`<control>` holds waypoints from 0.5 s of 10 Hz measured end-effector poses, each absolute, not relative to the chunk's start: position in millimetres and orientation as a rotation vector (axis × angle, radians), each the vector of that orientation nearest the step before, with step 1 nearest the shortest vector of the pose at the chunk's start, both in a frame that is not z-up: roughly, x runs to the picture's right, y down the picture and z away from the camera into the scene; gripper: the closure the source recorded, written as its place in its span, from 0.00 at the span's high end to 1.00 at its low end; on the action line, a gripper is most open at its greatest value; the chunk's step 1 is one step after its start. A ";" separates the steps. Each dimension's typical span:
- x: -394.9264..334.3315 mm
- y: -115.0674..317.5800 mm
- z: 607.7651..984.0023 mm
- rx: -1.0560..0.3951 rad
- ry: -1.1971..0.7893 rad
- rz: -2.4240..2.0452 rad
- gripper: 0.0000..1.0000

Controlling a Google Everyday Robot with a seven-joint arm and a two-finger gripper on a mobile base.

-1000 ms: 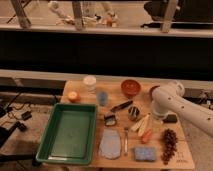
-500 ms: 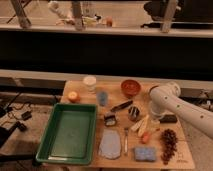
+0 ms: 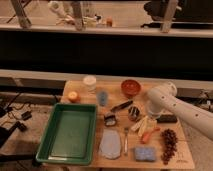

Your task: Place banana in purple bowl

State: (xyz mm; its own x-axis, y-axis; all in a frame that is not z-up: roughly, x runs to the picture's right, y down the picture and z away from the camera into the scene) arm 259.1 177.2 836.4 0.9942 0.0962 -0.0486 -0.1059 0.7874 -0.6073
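The banana [image 3: 143, 124] lies flat on the right half of the wooden table [image 3: 80, 162], pale and forked. It is just near and right of the purple bowl [image 3: 134, 112] and not yet in it. The gripper [image 3: 151, 115] hangs at the end of the white arm [image 3: 180, 107], just right of the bowl and just beyond the banana's far end. Its jaws are wide apart and hold nothing.

The most likely slip is a wrong pick. The orange-red carrot-like piece [image 3: 148, 135] lies right against the banana's near side, so a closing grip could catch it too, or catch it alone. The banana's split shape could let only one strip be pinched, and the fruit might then twist or drop. The bowl is small and the banana looks longer than the bowl is wide, so a careless release could leave it across the rim or tip it out. The arm's bulk so near the bowl could also nudge it.

Around it are:
- a dark utensil [image 3: 121, 106] just left of the purple bowl
- the orange-red bowl [image 3: 130, 87] farther back
- grapes [image 3: 169, 145] and a blue sponge [image 3: 144, 153] at the near right
- a green tray [image 3: 52, 142] on the left

Nothing lies between the banana and the bowl.
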 end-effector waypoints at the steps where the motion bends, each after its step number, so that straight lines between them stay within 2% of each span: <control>1: 258.9 178.1 838.7 -0.658 0.016 0.112 0.80; 5: 258.8 184.2 844.0 -0.669 0.015 0.121 0.80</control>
